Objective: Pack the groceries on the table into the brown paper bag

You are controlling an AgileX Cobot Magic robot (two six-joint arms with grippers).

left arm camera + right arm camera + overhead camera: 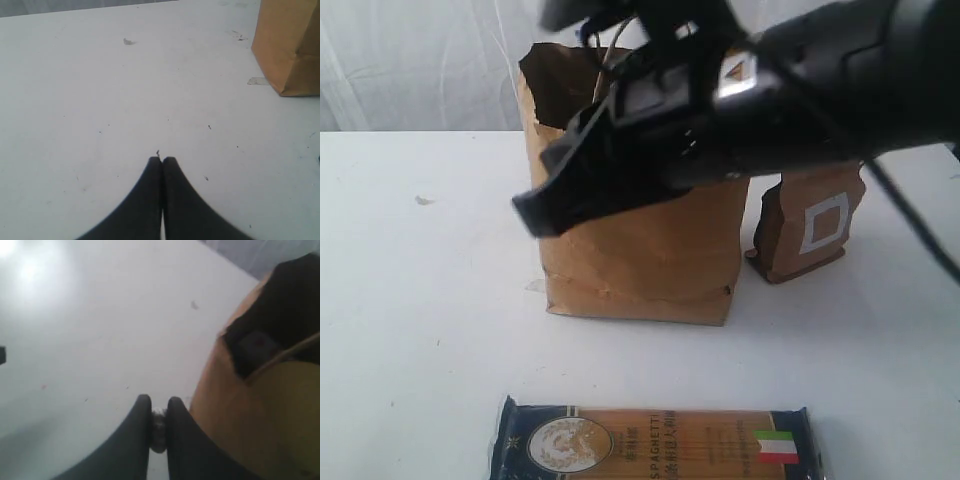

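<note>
Foil ball (pixel 158 434) in right gripper (pixel 159 404) (beside bag (pixel 235 420)).

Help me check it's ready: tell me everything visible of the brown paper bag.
The brown paper bag is creased kraft paper, standing upright on the white table, its mouth open with a ragged rim and a loop handle. A yellow object lies inside. The right arm crosses before its upper front; a brown pouch stands beside it.

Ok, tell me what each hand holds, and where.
The right hand pinches a tiny foil ball by its sides, between the fingertips. The left hand is shut, holding nothing.
</note>
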